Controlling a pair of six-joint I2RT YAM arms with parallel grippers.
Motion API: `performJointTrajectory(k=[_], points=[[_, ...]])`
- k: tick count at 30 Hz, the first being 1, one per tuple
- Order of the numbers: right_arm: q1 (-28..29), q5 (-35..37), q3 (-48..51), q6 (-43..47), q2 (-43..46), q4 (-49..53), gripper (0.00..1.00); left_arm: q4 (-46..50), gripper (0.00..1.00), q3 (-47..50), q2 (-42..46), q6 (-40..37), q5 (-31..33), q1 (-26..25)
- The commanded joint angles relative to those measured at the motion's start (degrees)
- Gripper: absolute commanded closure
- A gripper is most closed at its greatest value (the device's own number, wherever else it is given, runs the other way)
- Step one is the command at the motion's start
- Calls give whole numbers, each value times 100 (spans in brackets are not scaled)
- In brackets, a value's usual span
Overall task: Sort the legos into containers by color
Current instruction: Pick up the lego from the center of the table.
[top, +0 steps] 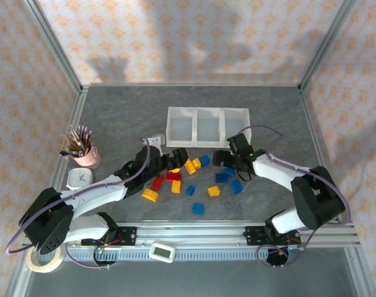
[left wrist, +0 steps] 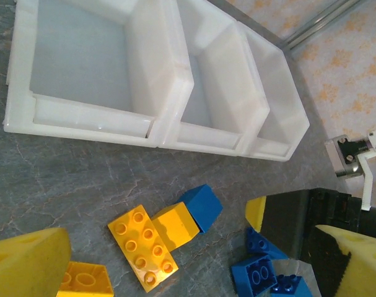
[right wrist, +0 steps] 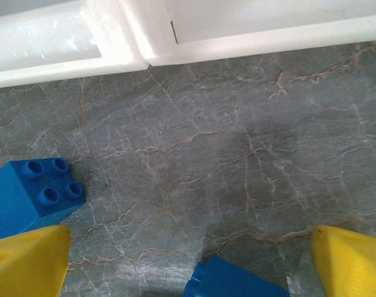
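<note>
The left claw [left wrist: 191,244] hangs spread wide and empty, its pads [left wrist: 26,263] well above the table [left wrist: 64,179]. Between the pads lie two yellow bricks [left wrist: 144,247], touching each other. A blue one [left wrist: 201,207] sits just past them and another yellow one beside one pad. That spread looks meant to straddle a brick before closing.

The right claw [right wrist: 191,247] is just as wide and holds nothing. A blue brick pokes in at the near edge between its pads. A second blue one [right wrist: 33,195] lies just outside one pad, with bare table ahead.

Just beyond both claws stand the bins [top: 207,127], joined in a row with their open tops up. They are probably set there so either arm needs only a short carry and a drop. From the left wrist all three look empty, so I judge the sorting not yet begun.

Under and behind the claws the bricks lie loose with the colours mixed, all within reach of both arms. From above I count:
- two red [top: 173,176]
- six blue
- about five yellow

A few more may be hidden beneath the claws. There are three bins, which fits one per colour.

Well off to the left claw's outer side stands one pink cup [top: 88,156] of pencils, which is no part of the job.
</note>
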State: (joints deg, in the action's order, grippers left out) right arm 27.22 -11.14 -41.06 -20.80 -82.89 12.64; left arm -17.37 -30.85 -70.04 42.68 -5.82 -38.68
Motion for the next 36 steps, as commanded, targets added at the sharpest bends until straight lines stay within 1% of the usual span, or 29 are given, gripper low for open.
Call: performJointTrajectory(k=[1,3,6,9,13,17,22,29,35,36], points=[[62,274,-126,19,-22,168,3,-154,1,-165,-18,113,205,-70],[136,290,-56,-36,24,235,5,-151,1,-176,-24,125,211,-87],[244,555,57,-203,110,373,5,-133,1,-190,-36,135,218,-103],[253,799,128,-427,163,548,3,-79,1,-232,-27,128,214,-111],[283,772,229,-894,250,496,5,-12,1,-279,-1,114,228,-123],[301,1034,162,-1203,161,470,13,-22,1,-301,-9,117,231,-126],[310,973,55,-1327,-48,347,24,56,1,-350,-53,93,229,-131],[354,899,40,-1359,-261,210,37,108,1,-382,-62,79,261,-129],[374,911,45,-1281,-253,166,52,140,1,-420,-49,61,257,-131],[374,924,53,-1262,-232,159,55,147,1,-419,-49,70,274,-131]])
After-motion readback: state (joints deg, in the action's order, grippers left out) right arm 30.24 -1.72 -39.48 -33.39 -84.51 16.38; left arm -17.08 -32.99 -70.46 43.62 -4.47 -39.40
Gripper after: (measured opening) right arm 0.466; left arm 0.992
